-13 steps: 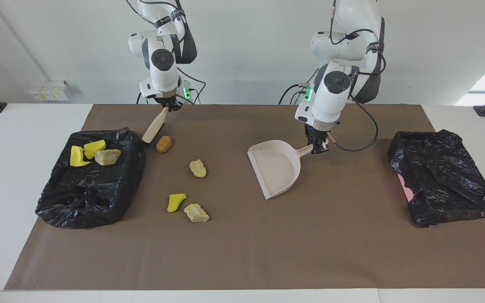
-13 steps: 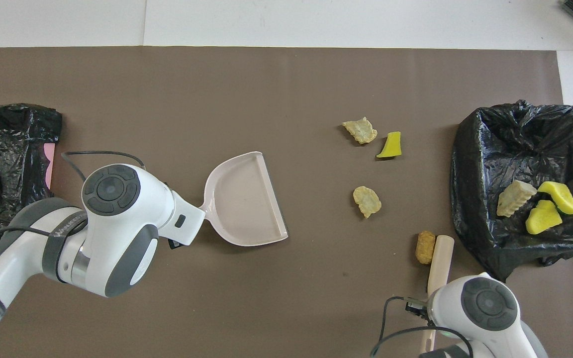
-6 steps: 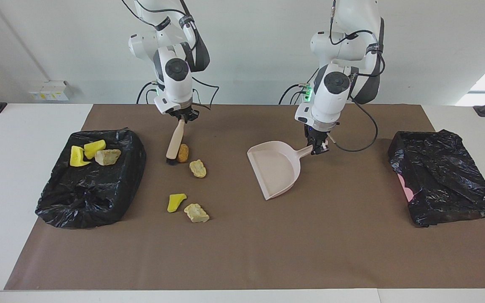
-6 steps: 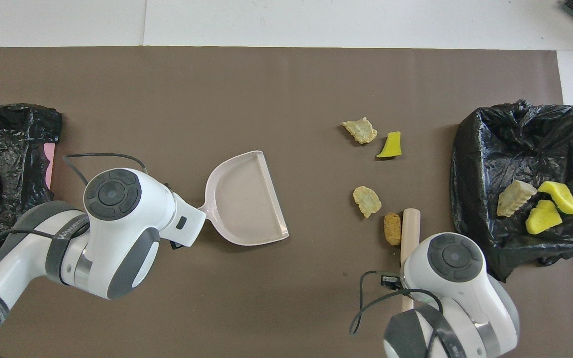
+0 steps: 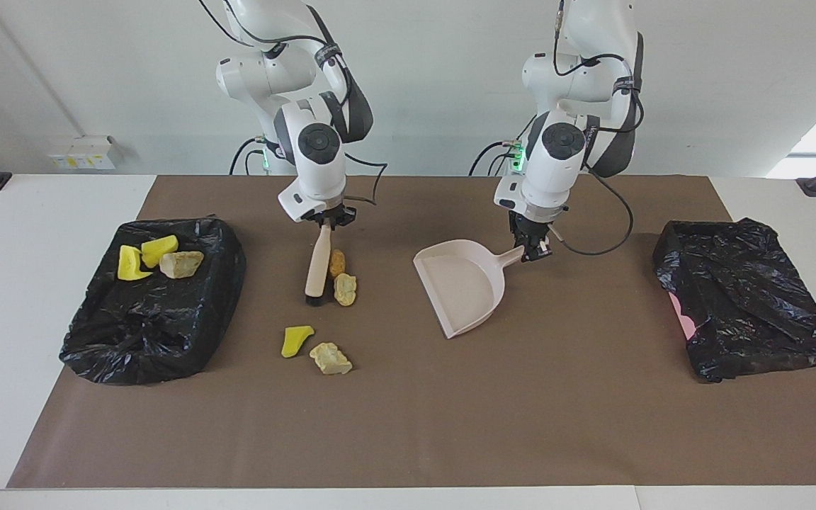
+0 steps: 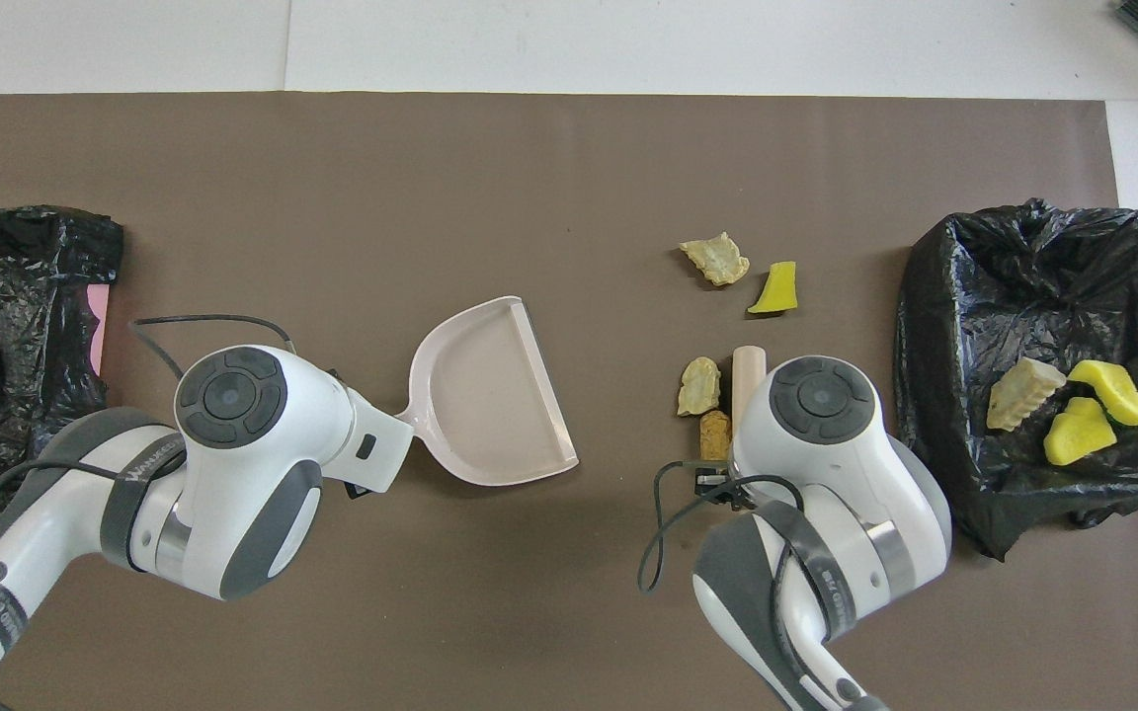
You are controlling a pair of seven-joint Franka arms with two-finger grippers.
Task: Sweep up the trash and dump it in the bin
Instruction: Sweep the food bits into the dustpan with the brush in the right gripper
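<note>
right gripper (image 5: 324, 221) jaws clamping beige-handled brush (image 5: 317, 268), at 9 o'clock of brown oval sponge (image 5: 337, 261) | left gripper (image 5: 537, 248) jaws gripping pale pink plastic dustpan (image 5: 461, 283) handle | no writing legible

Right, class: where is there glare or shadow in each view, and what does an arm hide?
Facing view: daylight glares at the edge beside the bin at the left arm's end; soft shadow under the dustpan. Overhead view: the bags' folds shine on the bin; the right arm hides most of the brush.
</note>
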